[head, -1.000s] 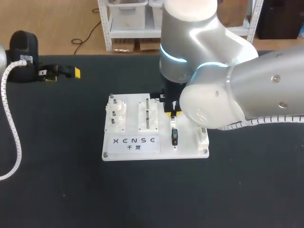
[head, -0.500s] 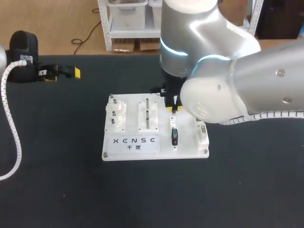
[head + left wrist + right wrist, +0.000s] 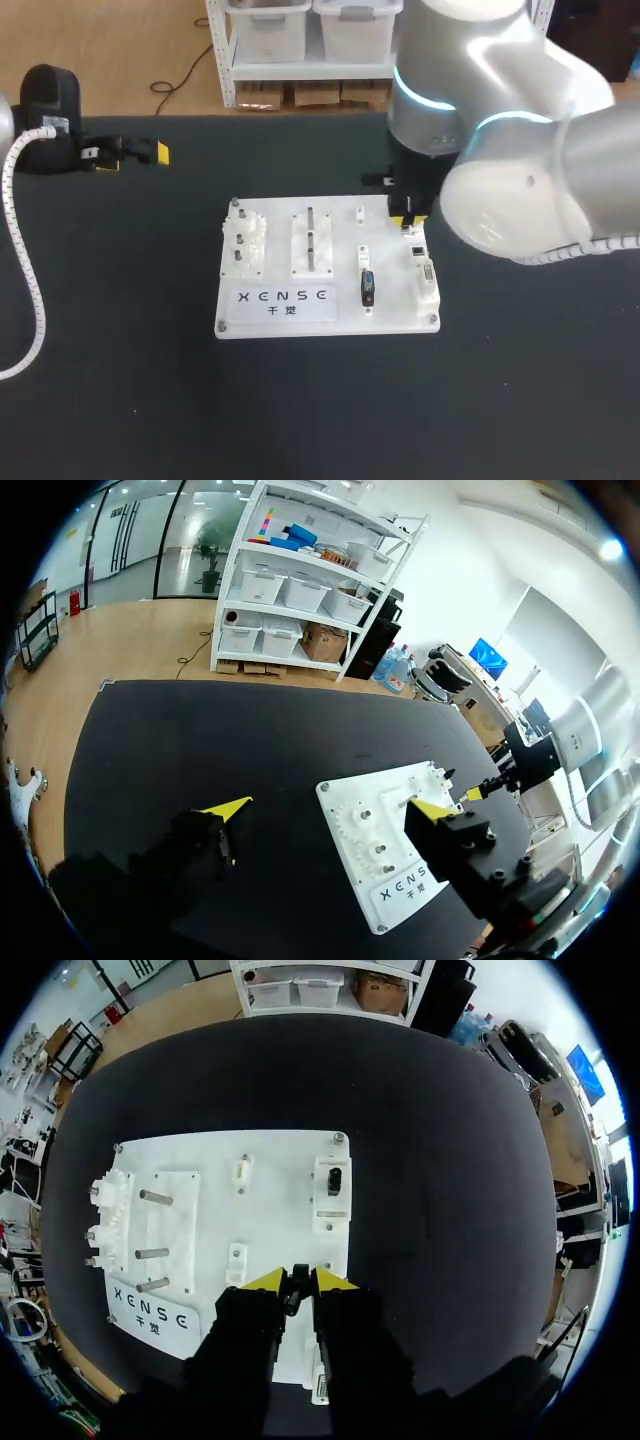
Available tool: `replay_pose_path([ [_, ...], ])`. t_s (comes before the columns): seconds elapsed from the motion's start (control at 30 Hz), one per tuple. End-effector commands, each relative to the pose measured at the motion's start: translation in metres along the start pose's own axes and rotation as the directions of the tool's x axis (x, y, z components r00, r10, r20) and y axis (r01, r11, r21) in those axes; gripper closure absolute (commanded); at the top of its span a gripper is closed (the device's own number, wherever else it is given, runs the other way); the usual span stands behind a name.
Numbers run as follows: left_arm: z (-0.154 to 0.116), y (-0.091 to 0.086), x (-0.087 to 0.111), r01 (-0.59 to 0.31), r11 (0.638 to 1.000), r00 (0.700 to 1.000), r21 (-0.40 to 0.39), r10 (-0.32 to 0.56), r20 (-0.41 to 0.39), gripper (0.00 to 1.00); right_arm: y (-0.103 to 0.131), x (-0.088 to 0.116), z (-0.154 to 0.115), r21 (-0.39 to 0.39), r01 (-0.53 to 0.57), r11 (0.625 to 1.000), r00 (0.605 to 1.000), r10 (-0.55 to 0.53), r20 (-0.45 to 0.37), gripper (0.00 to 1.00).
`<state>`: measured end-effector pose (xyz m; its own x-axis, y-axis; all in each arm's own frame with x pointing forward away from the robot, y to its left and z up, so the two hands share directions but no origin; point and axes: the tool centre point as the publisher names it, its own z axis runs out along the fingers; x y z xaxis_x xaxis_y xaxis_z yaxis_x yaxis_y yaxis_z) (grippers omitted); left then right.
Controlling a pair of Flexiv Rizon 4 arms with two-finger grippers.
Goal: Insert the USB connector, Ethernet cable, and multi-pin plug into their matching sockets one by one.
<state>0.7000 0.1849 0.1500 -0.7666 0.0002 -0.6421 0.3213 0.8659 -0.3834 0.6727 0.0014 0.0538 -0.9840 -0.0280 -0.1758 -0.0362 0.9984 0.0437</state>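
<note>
looks like a robotics lab or test workshop. evidence: a black-topped desk (image 3: 120,400) w/ a big silver industrial robot arm (image 3: 520,130) over it (a lit blue ring (image 3: 430,100) round one joint), a white practice board (image 3: 395,302) w/ steel pegs (image 3: 311,240), small gears (image 3: 245,245) & connector sockets (image 3: 427,275), plus a coiled white cable (image 3: 22,260) at the desk's left side.
</note>
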Motion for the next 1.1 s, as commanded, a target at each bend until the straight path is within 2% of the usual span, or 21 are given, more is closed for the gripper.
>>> replay_pose_path([
  [0.03,0.0,0.0,0.0,0.0,1.0,1.0,0.0,0.0,0.0,0.0,-0.01,0.008,-0.003,-0.008,-0.007,1.0,0.999,0.007,0.032,1.0],
  [0.6,0.0,0.0,0.0,0.0,1.0,1.0,0.0,0.0,0.0,0.0,-0.015,0.019,0.014,0.0,-0.046,0.999,0.999,0.046,0.002,1.0],
  [1.1,0.0,0.0,0.0,0.0,1.0,1.0,0.0,0.0,0.0,0.0,-0.017,0.021,0.022,-0.004,-0.09,0.996,0.996,0.09,0.008,1.0],
])
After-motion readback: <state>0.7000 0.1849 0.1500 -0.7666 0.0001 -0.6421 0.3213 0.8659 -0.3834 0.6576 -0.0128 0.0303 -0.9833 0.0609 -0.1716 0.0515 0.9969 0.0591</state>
